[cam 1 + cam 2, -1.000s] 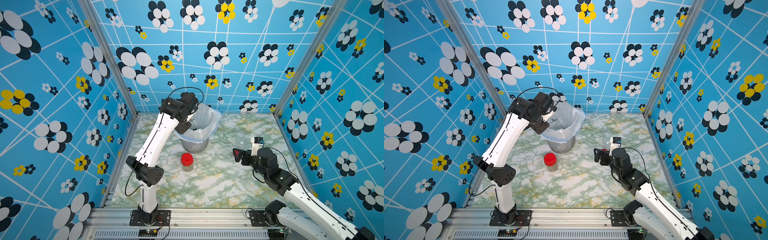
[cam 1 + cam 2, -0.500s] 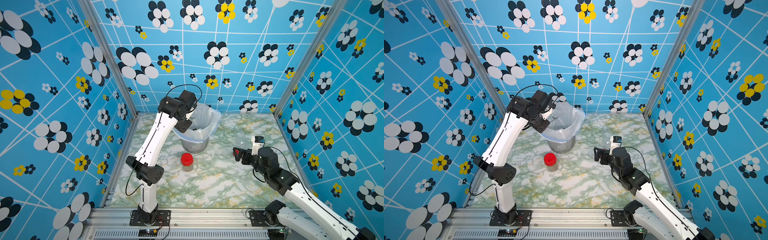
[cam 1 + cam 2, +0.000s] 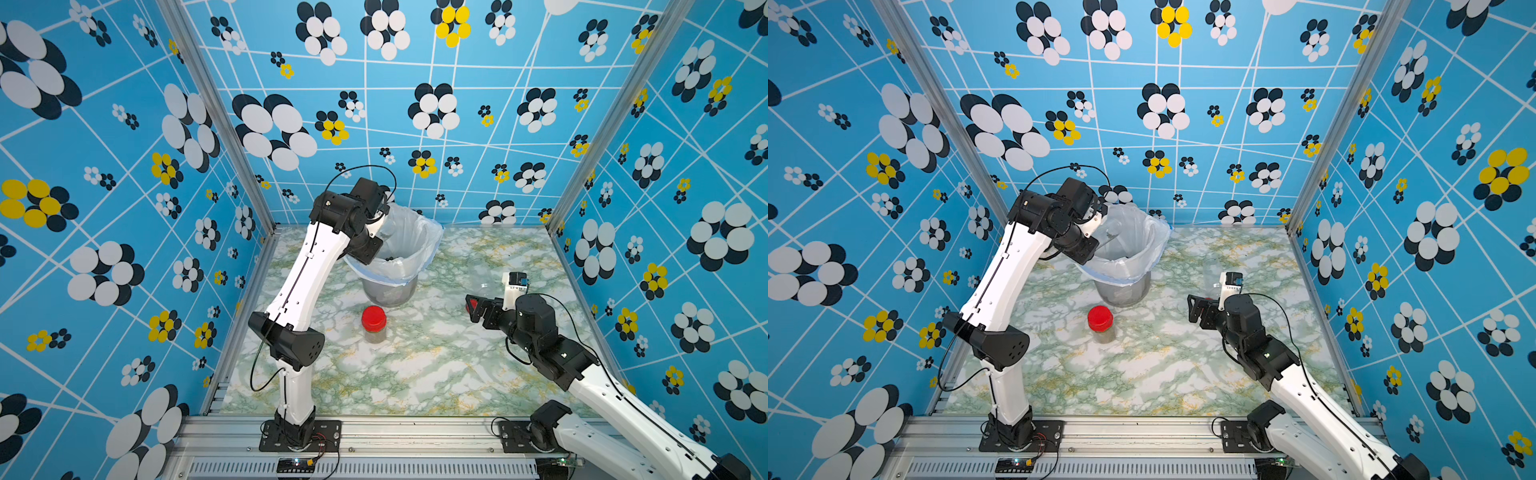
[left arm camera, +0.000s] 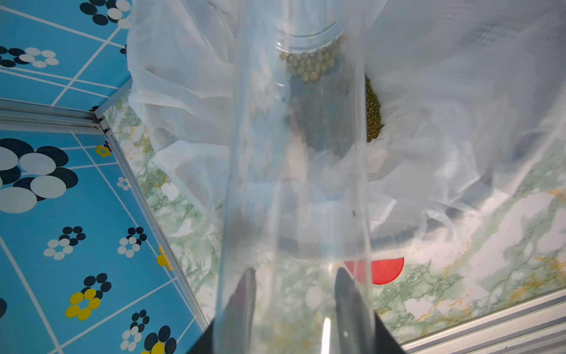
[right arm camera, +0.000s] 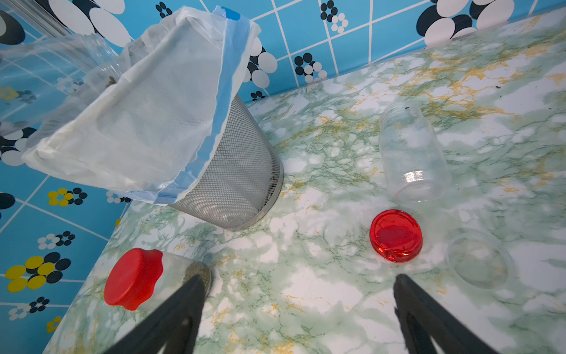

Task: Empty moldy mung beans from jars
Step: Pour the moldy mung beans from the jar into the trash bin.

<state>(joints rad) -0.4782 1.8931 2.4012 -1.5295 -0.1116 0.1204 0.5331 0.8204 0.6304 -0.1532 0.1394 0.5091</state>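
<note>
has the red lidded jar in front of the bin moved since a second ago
No. The red-lidded jar stands in the same spot just in front of the bin.

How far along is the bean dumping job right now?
Done: one empty jar sits lidless on the table, a red lid beside it. In hand: the left claw tips a clear jar over the bagged bin, beans at its mouth. Left: the red-capped jar holds beans, unopened.
</note>
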